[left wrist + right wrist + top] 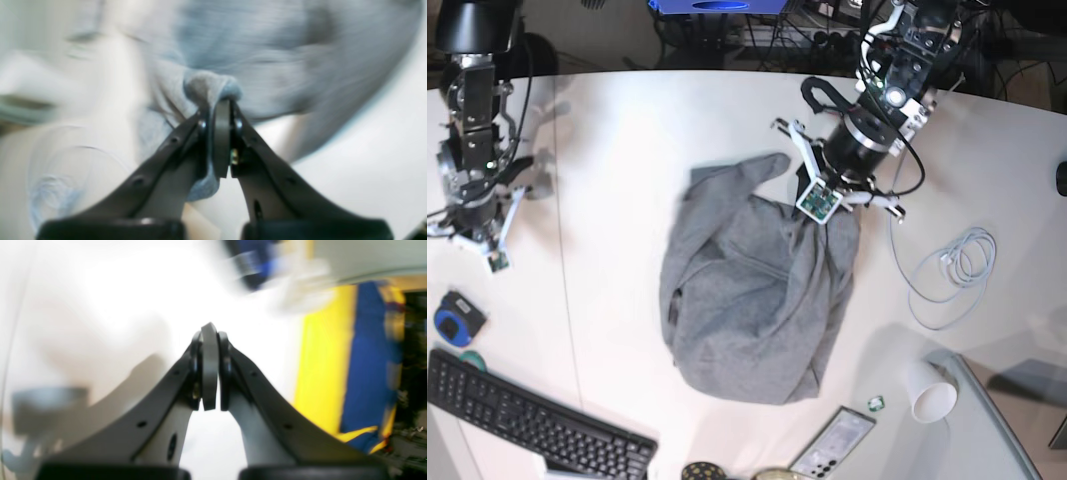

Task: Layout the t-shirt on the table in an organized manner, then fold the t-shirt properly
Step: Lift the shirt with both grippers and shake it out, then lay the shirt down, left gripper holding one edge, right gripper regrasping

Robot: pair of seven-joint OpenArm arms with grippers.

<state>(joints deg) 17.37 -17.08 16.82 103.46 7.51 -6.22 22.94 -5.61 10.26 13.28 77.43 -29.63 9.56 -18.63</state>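
Observation:
The grey t-shirt (747,300) lies crumpled in a heap on the middle of the white table (627,150), one sleeve sticking out toward the far side. My left gripper (812,218) is at the heap's far right edge, lifting a bunch of cloth. Up close, the left gripper (222,103) is shut on a fold of the t-shirt (267,50), with cloth also hanging between the fingers. My right gripper (497,262) hangs over the table's left edge, well away from the shirt. The right wrist view shows the right gripper (210,331) shut and empty above the bare table (100,290).
A black keyboard (527,425) and a blue round item (452,320) sit at the front left. A coiled white cable (947,265) lies to the right of the shirt. A paper cup (930,392), a phone (832,455) and a grey glass panel (997,430) are at the front right.

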